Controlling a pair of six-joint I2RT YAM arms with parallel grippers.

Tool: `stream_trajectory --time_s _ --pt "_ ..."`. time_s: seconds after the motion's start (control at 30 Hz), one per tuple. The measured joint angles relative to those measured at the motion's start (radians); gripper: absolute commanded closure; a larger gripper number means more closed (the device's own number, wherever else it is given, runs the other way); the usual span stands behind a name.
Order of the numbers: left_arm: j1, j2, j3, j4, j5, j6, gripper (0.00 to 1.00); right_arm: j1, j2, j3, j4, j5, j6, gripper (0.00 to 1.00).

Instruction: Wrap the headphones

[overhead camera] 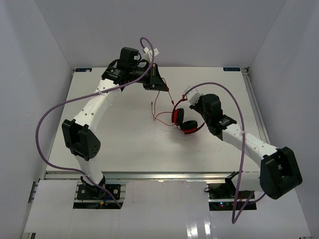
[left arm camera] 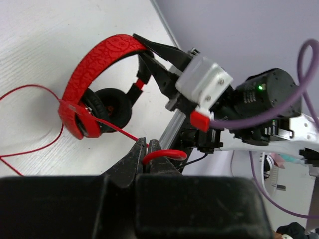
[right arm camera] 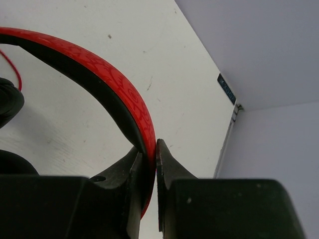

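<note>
**Cable in one pincer, headband in the other: winding is in hand**

Your left pincer [left arm camera: 148, 150] is pressed together on the thin red cable [left arm camera: 113, 128], pinching a short bend of it right at the fingertips. It hangs above the far middle of the desk [overhead camera: 129, 149]. From that pinch the cable drops and trails in loose loops on the desk toward the headphones [overhead camera: 183, 119], which hang just right of centre. Their ear cups [overhead camera: 188, 127] hang in the air above the desk. Your right pincer [right arm camera: 149, 154] clamps the red headband [right arm camera: 114, 84] at its top and holds the set tilted off the desk.

By the look of it, you are at the winding step and most of the cable is not yet wrapped. Next you likely need to lead the left pincer around the headband or cups, keeping light tension. Hold the right side firm, and watch that the slack loops do not snag.
</note>
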Motion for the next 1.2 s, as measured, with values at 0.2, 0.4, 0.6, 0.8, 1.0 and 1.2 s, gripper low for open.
stream_trajectory --time_s 0.2,0.4,0.6,0.8,1.0,1.2 --pt "-0.001 -0.012 -0.007 0.095 0.042 -0.092 1.00 -0.105 0.013 0.044 -0.032 -0.045 0.243 0.92" --pt "-0.034 -0.060 -0.117 0.219 0.066 -0.185 1.00 -0.184 0.046 0.130 -0.096 -0.089 0.512 0.92" --pt "-0.133 -0.063 -0.174 0.321 0.051 -0.282 1.00 -0.192 0.107 0.233 -0.169 -0.067 0.788 0.92" --pt "-0.237 -0.063 -0.179 0.414 -0.004 -0.349 1.00 -0.212 0.132 0.294 -0.218 -0.066 0.994 0.92" --pt "-0.291 -0.068 -0.273 0.501 -0.093 -0.382 1.00 -0.269 0.148 0.363 -0.280 -0.149 1.158 0.92" --pt "-0.294 -0.065 -0.313 0.533 -0.134 -0.402 1.00 -0.287 0.151 0.372 -0.303 -0.213 1.224 0.92"
